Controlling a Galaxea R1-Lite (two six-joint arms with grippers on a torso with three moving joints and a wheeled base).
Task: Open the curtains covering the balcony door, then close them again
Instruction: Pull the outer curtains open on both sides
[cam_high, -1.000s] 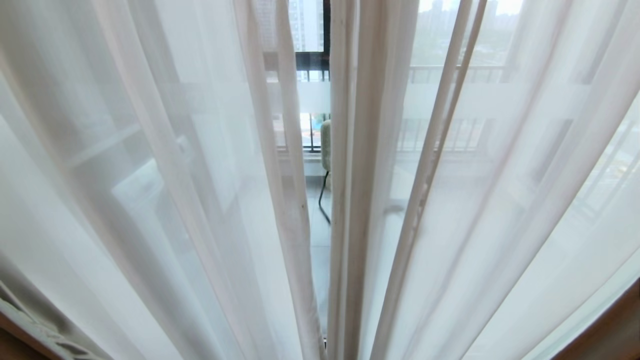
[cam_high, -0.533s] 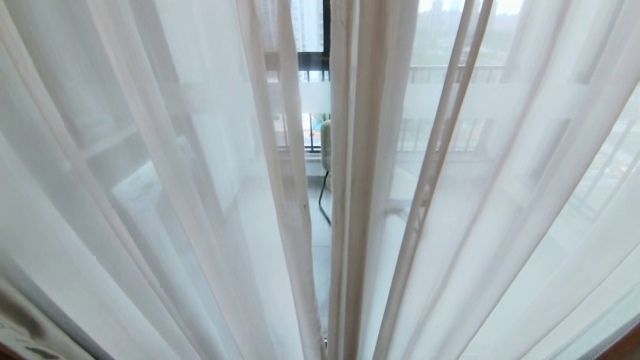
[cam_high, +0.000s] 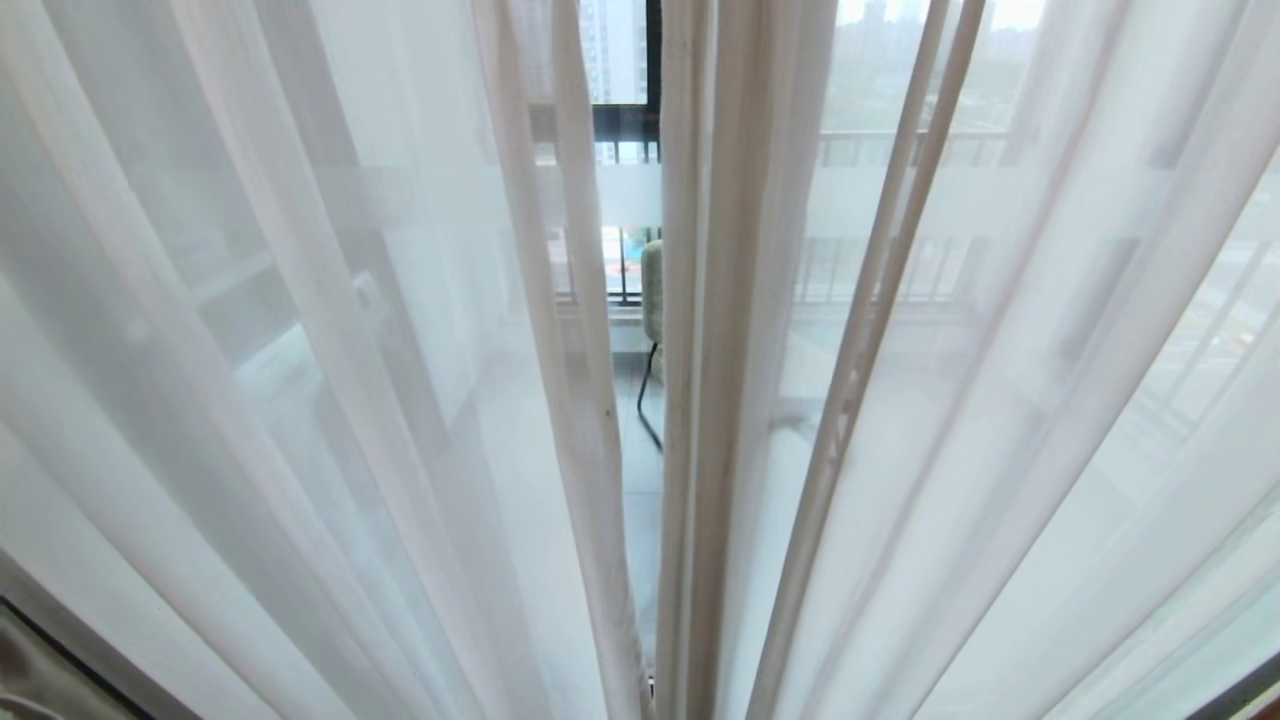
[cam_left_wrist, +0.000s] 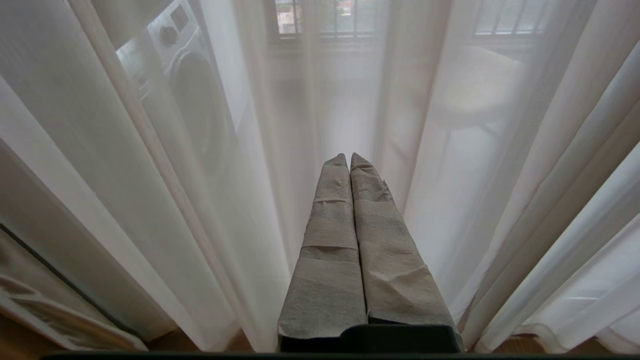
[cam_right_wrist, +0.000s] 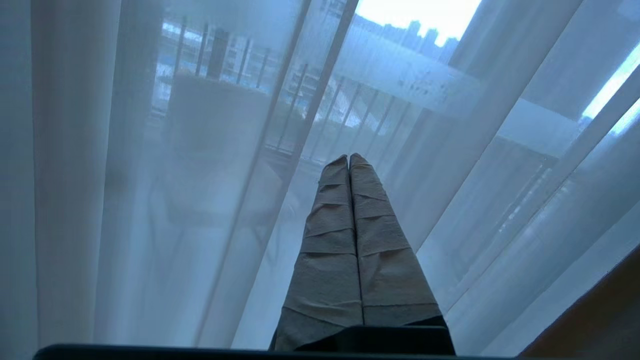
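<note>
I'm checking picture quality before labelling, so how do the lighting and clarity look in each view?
Head view: strong daylight behind the sheer curtains hazes the balcony beyond; only the narrow gap shows it crisply. Left wrist view: warm, soft light, with a washing machine dim through the cloth. Right wrist view: a blue tint, and bright sky glare in the upper part.

We see our left claw (cam_left_wrist: 349, 159) as two long tapered fingers wrapped in creased grey-beige tape on a black base; our right claw (cam_right_wrist: 348, 161) looks alike.
</note>
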